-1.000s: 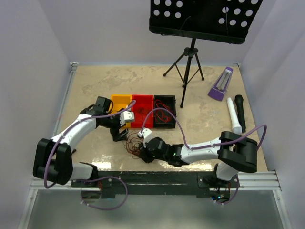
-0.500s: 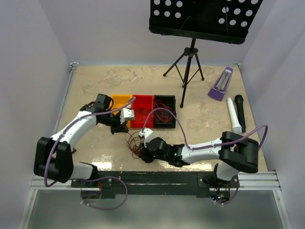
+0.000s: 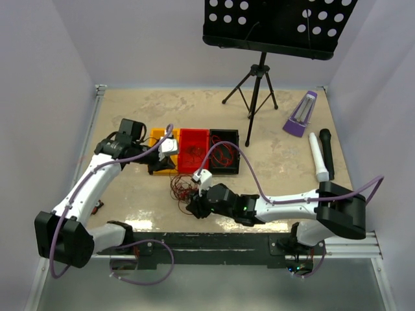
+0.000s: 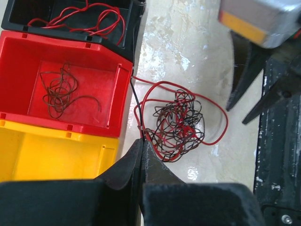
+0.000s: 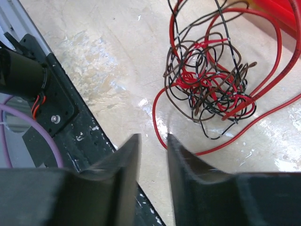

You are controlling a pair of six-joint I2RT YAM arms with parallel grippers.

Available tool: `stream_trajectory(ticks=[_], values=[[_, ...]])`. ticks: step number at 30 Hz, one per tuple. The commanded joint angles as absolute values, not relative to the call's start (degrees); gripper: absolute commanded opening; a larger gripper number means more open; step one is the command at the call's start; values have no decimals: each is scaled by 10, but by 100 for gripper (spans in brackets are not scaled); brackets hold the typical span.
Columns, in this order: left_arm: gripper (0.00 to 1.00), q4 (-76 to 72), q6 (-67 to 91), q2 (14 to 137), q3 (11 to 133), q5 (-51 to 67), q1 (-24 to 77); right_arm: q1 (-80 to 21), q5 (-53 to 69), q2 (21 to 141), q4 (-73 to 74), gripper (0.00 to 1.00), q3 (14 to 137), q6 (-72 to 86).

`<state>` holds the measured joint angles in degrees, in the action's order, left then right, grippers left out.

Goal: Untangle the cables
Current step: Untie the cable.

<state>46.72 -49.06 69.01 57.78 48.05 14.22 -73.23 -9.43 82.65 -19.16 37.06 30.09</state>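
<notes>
A tangle of thin red and dark cables [image 3: 183,189] lies on the table in front of the bins, also clear in the left wrist view [image 4: 178,125] and the right wrist view [image 5: 211,80]. My left gripper [image 4: 142,141] is shut on a dark cable that runs up from its tips along the red bin's corner; it sits at the tangle's left rear [image 3: 161,166]. My right gripper [image 5: 153,137] is open, jaws a little apart with nothing between them, just short of a red loop at the tangle's near side [image 3: 193,208].
A yellow bin [image 3: 157,138], a red bin [image 3: 193,137] with a dark cable in it and a black bin [image 3: 224,170] with red cables stand in a row. Behind are a music stand's tripod [image 3: 256,84], a purple metronome [image 3: 300,115] and two microphones [image 3: 318,157].
My left gripper has shut on a dark cable and lifted, stretching the tangle. My right gripper has opened slightly and risen a little.
</notes>
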Motion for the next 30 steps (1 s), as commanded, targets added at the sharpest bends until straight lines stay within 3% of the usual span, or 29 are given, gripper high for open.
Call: stream_trajectory(ticks=[1,9,17,30], values=[[0,492,-465,658,628,525,142,-736,-112,819,-200,42,371,318],[0,551,-425,625,733,577,142,-736,-206,721,-151,55,441,282],[0,588,-436,603,743,583,142,-735,-288,699,-144,62,552,185],[0,591,-423,591,765,591,142,-727,-245,732,-176,58,528,156]])
